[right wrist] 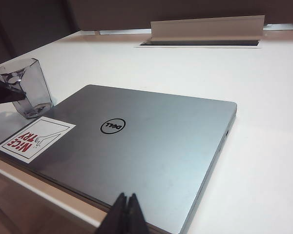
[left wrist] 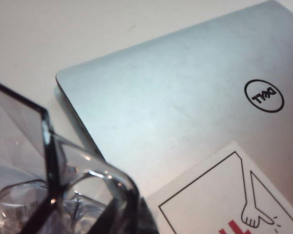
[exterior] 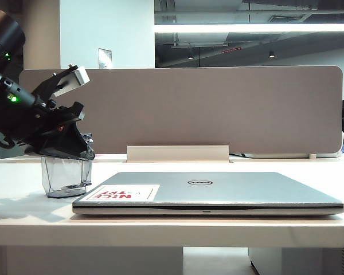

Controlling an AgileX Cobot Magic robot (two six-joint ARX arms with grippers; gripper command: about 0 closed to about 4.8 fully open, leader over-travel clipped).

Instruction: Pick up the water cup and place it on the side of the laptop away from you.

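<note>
Fingers of your right hand (right wrist: 126, 214) sit pressed together, grasping nothing, at the near edge over the laptop (exterior: 218, 192) — well away from the job. Your left hand (exterior: 62, 150) is the one on the water cup (exterior: 66, 177), its fingers down over the rim; whether they're fully clenched on it I can't tell. The cup stands upright on the surface (exterior: 23, 212) beside the laptop's stickered corner — its goal, the far side, lies beyond.
</note>
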